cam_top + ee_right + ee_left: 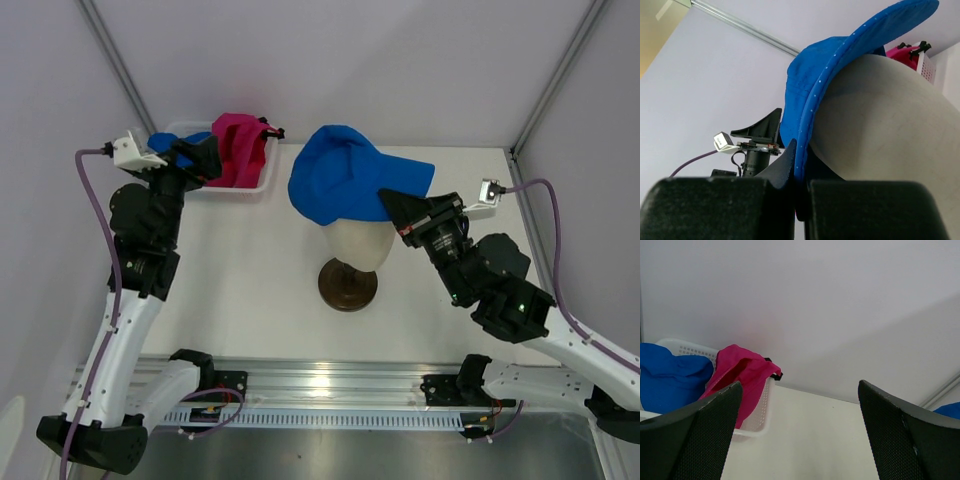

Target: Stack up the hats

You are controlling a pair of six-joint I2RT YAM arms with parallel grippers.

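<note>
A royal blue hat (345, 178) sits on the cream mannequin head (362, 245), brim toward the right. My right gripper (397, 207) is shut on that hat's edge (815, 85), right against the head (880, 130); the right gripper (800, 172) pinches the blue cloth between its fingers. A magenta hat (240, 148) and another blue hat (165, 142) lie in the white basket (232, 192). My left gripper (205, 157) hovers near the basket, open with nothing between its fingers (700, 435). In the left wrist view the magenta hat (742, 372) and blue hat (670, 380) show at left.
The mannequin head stands on a dark round base (348, 285) mid-table. The mesh basket (759, 425) sits at the back left near the wall. Walls enclose the table at the back and both sides. A metal rail (330, 385) runs along the near edge.
</note>
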